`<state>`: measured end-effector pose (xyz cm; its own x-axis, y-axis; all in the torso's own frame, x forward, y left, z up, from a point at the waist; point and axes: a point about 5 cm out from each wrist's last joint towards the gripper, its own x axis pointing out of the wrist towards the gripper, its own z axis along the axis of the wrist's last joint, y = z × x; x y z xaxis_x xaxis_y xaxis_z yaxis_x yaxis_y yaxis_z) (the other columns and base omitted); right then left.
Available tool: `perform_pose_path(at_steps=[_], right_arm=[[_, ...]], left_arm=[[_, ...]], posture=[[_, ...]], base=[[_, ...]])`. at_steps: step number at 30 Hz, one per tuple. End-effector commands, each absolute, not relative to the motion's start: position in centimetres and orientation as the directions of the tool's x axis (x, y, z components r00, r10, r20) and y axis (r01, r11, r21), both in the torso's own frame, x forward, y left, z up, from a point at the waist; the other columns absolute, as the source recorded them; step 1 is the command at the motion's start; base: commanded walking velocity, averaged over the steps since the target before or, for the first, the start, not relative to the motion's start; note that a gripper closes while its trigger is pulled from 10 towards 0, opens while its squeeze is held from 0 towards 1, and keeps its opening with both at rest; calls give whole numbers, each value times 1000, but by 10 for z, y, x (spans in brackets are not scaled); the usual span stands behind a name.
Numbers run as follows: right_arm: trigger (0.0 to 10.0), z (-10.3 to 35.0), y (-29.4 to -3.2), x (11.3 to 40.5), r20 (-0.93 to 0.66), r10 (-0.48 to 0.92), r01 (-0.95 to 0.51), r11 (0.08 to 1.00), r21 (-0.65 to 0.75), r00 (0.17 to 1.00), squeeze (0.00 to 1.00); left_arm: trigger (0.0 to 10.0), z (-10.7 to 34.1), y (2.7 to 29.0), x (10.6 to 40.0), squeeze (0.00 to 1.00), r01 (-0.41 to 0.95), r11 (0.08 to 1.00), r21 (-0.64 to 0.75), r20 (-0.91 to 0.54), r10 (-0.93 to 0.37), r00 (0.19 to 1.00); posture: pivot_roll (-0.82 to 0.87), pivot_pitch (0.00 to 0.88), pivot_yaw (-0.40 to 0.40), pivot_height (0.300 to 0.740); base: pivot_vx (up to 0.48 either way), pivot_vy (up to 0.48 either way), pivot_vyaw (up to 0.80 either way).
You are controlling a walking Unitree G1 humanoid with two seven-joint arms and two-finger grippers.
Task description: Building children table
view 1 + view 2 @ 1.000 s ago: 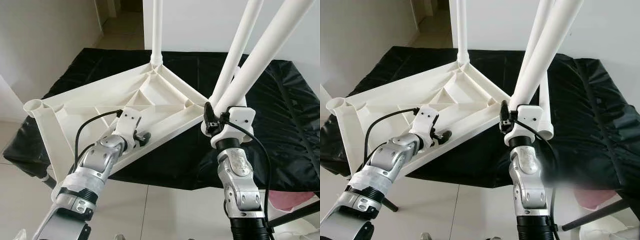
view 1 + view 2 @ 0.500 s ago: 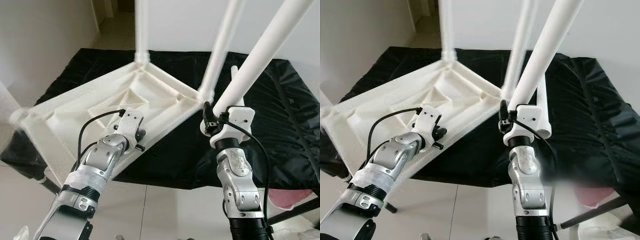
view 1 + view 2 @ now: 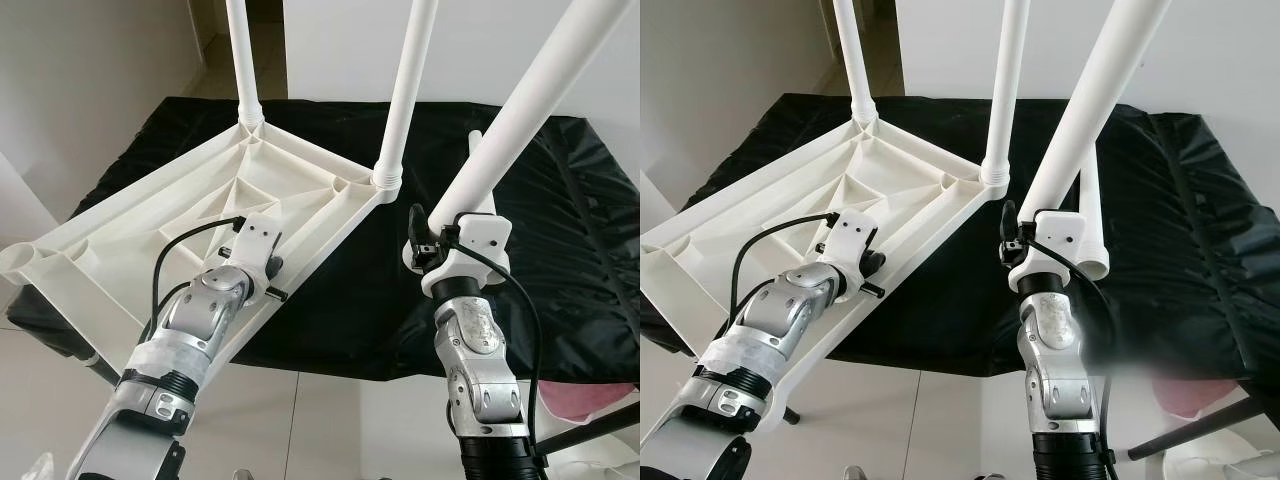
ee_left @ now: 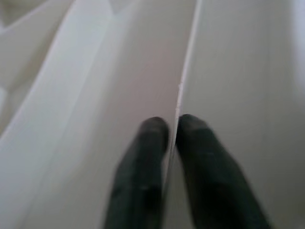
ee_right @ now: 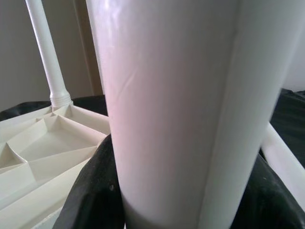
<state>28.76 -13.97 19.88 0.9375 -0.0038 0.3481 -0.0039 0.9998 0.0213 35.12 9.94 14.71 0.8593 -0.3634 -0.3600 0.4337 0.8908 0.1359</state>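
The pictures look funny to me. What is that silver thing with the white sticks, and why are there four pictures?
The silver things are a robot's two arms. It is building a small table. Two pictures come from cameras on its head, looking down. The other two come from little cameras on its wrists, so they are very close up.

The white tabletop lies upside down on a black cloth. Two legs already stand up in its corners. The left gripper pinches the tabletop's thin edge between its black fingers. The right gripper holds another loose leg, slanting upward. One more leg lies behind it on the cloth.
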Motion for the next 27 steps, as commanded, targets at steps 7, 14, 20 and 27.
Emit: perform_pose_path(at_steps=[7, 14, 20, 27], right_arm=[[10000, 199, -138, 286, 351, 0, -9, 1000, 24, 937, 0], [10000, 201, -137, 288, 355, 9, -18, 1000, 22, 935, 0], [10000, 200, -136, 289, 352, 22, -30, 999, 18, 936, 0], [10000, 200, -136, 290, 352, 30, -37, 999, 14, 935, 0]], left_arm=[[10000, 160, 79, 336, 906, 590, 807, 32, -260, -563, 784], [10000, 184, 103, 337, 0, 597, 802, 10, -143, -590, 795], [10000, 192, 135, 334, 0, 608, 789, 85, -152, -593, 791], [10000, 191, 174, 321, 0, 603, 771, 202, -253, -554, 793]], posture=[[-20, 77, 47, 740], [-9, 68, 40, 740], [3, 67, 30, 740], [15, 72, 25, 740]], base=[[0, 0, 0], [0, 0, 0], [0, 0, 0], [0, 0, 0]])
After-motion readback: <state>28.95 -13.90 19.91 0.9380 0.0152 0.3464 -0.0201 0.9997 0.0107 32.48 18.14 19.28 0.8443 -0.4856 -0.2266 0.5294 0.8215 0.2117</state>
